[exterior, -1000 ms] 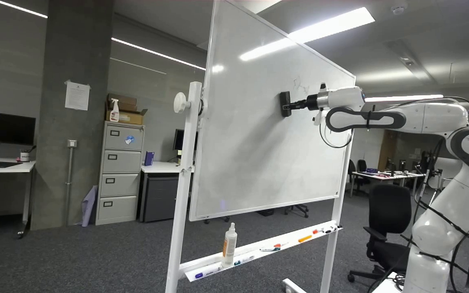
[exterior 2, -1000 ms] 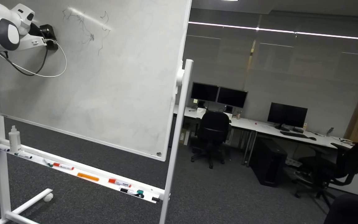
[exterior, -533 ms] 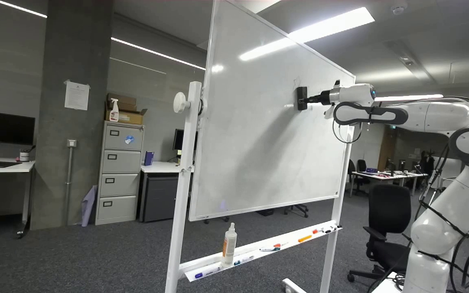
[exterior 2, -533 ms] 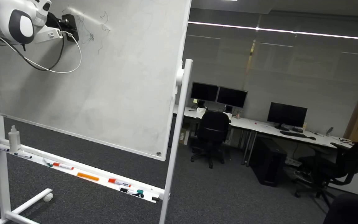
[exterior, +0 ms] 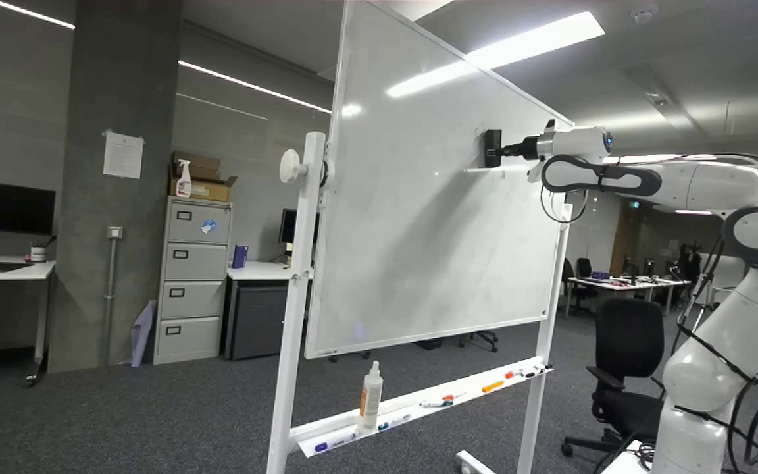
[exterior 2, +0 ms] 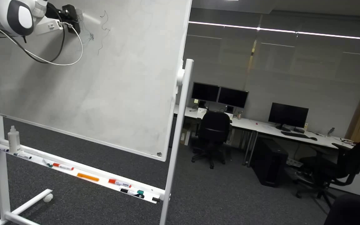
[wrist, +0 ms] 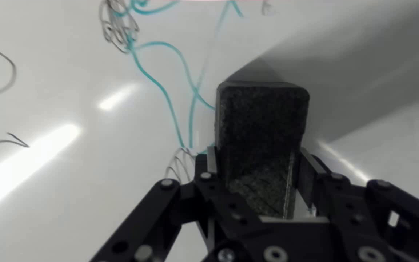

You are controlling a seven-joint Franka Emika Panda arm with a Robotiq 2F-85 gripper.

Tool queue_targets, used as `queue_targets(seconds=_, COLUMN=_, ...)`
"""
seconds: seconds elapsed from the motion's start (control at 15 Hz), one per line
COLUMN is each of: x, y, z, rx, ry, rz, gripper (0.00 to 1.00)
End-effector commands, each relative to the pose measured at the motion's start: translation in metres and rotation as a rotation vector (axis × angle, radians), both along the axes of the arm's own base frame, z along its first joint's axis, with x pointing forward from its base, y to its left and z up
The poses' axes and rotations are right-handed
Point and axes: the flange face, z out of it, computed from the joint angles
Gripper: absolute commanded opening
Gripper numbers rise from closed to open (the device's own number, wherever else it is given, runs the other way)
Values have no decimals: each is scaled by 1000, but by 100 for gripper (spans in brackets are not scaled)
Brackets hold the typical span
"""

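The gripper (wrist: 260, 162) is clamped on the black eraser (wrist: 262, 120), up at the whiteboard (exterior 2: 120, 93), well above its bottom edge (exterior 2: 83, 137), with a broad stretch of pale surface below! Down on the tray (exterior 2: 103, 181): one upright bottle (exterior 2: 14, 142) near an end, one orange stick (exterior 2: 87, 177), two red-capped markers (exterior 2: 63, 166) among others.
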Motion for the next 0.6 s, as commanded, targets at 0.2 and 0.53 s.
queue_targets(seconds=0.2, x=-3, y=104, z=13, rx=-133, ry=20, rz=153, gripper=30)
queue_targets(seconds=0.53, x=-11, y=129, z=6, rx=-157, ry=25, rz=215, gripper=30)
